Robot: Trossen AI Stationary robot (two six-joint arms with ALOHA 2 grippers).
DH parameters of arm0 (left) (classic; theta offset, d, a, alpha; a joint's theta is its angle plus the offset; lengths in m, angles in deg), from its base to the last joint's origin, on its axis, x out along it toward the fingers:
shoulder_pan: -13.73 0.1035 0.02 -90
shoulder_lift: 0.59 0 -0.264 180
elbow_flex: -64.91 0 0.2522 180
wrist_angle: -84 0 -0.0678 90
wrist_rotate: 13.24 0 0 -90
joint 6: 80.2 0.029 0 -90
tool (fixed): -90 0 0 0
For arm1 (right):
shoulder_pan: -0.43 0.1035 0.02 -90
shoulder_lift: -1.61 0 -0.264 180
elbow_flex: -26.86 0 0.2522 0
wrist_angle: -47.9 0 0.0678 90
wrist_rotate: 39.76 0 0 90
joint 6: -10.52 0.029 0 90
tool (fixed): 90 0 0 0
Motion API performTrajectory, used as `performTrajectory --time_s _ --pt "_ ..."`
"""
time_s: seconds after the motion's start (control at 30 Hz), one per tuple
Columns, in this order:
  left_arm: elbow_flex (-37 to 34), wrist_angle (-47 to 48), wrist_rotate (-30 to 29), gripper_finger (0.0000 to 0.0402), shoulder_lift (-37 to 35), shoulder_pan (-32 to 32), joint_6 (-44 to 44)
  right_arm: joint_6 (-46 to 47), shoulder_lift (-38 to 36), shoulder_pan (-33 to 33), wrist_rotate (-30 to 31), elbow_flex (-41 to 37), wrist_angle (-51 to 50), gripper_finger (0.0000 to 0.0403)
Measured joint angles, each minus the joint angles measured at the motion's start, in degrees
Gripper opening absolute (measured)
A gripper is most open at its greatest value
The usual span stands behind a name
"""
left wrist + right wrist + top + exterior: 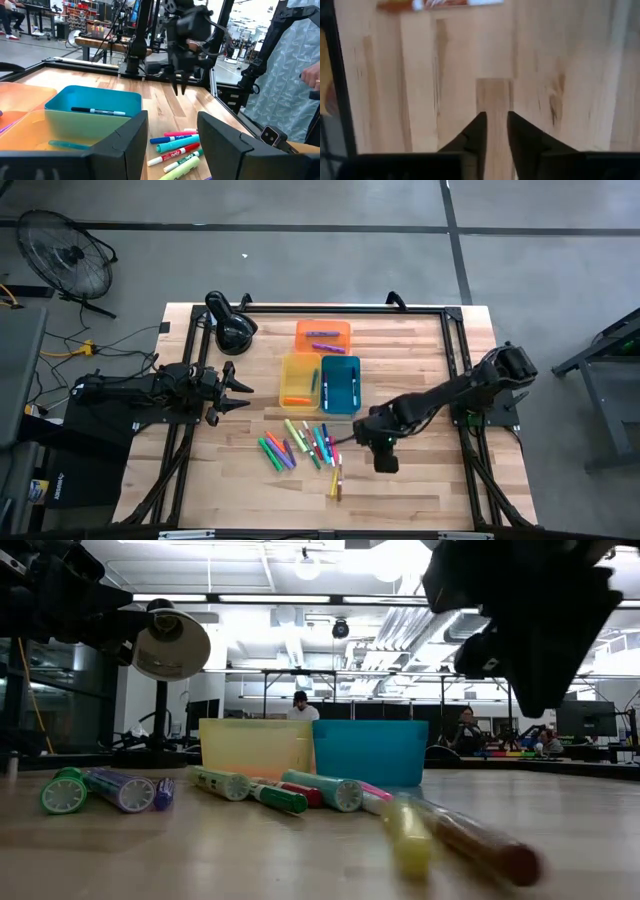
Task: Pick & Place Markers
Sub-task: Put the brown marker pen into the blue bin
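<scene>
Markers [300, 445]: a loose scatter of short capped pens, green, purple, red, pink, blue and yellow, lying flat on the wooden table [420, 490] just in front of the blue tray [341, 384]; a few more already lie inside that tray, inside the yellow tray [298, 378] touching its left side, and inside the orange tray [322, 335] behind both. Handling, by judgement: light, rigid, smooth round barrels, prone to roll and to slip from a pinch near the tip; best taken across the middle of the barrel, fingers square to its length, choosing one at the edge of the pile so neighbours are not dragged along. Right gripper [495, 131]: poised above bare wood to the right of the scatter and in front of the blue tray, fingers parted by only a narrow gap, nothing between them. Left gripper [243, 393]: waiting to the left of the yellow tray, fingers spread wide, empty. Black desk lamp [230, 323]: standing to the left of the orange tray.
</scene>
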Motion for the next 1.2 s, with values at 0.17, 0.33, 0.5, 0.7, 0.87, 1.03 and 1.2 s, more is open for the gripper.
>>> performTrajectory --time_s 0.17,0.33,0.5,0.7,0.87,1.03,1.2 --pt "0.0 0.0 0.0 0.017 0.0 0.0 0.0 -15.0 3.2 1.9 1.6 3.3 0.6 0.0112" --pt "0.0 0.0 0.0 0.017 0.0 0.0 0.0 -32.5 6.1 3.1 1.2 5.6 3.1 0.0123" --pt "0.0 0.0 0.0 0.017 0.0 0.0 0.0 -43.6 8.7 3.0 1.3 7.2 5.6 0.0124" --pt "0.0 0.0 0.0 0.017 0.0 0.0 0.0 -56.1 12.3 2.8 2.0 10.1 6.8 0.0124" --pt "0.0 0.0 0.0 0.017 0.0 0.0 0.0 -62.6 15.0 2.8 2.3 11.9 7.8 0.0124" --pt "0.0 0.0 0.0 0.017 0.0 0.0 0.0 -69.5 16.6 2.8 3.7 12.9 8.5 0.0124" --pt "0.0 0.0 0.0 0.017 0.0 0.0 0.0 -73.3 17.9 2.8 3.9 13.9 9.3 0.0124"
